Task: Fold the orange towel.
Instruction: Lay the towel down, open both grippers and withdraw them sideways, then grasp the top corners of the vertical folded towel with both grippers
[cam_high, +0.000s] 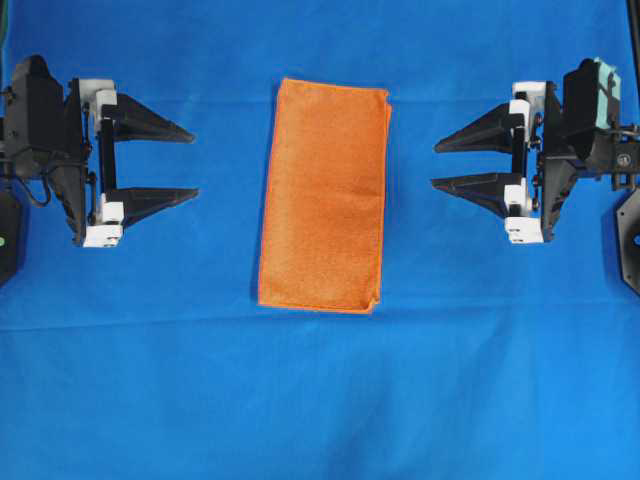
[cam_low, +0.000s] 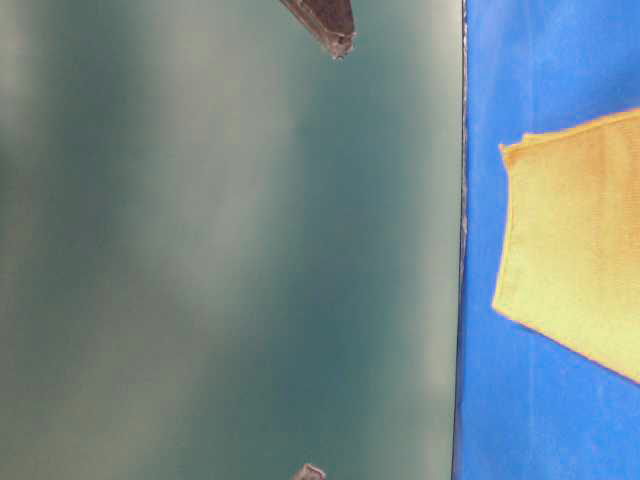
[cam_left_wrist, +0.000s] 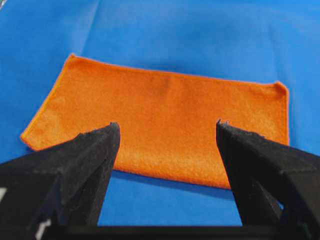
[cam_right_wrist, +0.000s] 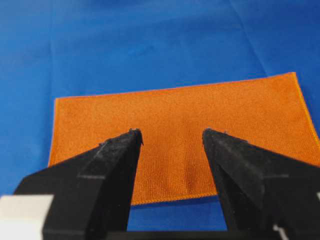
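Note:
The orange towel (cam_high: 324, 196) lies flat on the blue table cloth (cam_high: 320, 400) as a tall rectangle, doubled over, its layered edges showing along the right side. My left gripper (cam_high: 193, 162) hovers left of it, open and empty, apart from the cloth. My right gripper (cam_high: 435, 165) hovers on the other side, open too, nothing between its fingers. In the left wrist view the towel (cam_left_wrist: 165, 127) fills the space beyond the left gripper (cam_left_wrist: 167, 125). The right wrist view shows the towel (cam_right_wrist: 180, 125) beyond the right gripper (cam_right_wrist: 171, 132). A corner of the towel (cam_low: 580, 240) shows in the table-level view.
The blue table cloth (cam_left_wrist: 175, 30) covers the whole work surface around the towel. The table-level view is mostly a blurred grey-green wall (cam_low: 220, 250), with one dark fingertip (cam_low: 325, 25) at the top edge.

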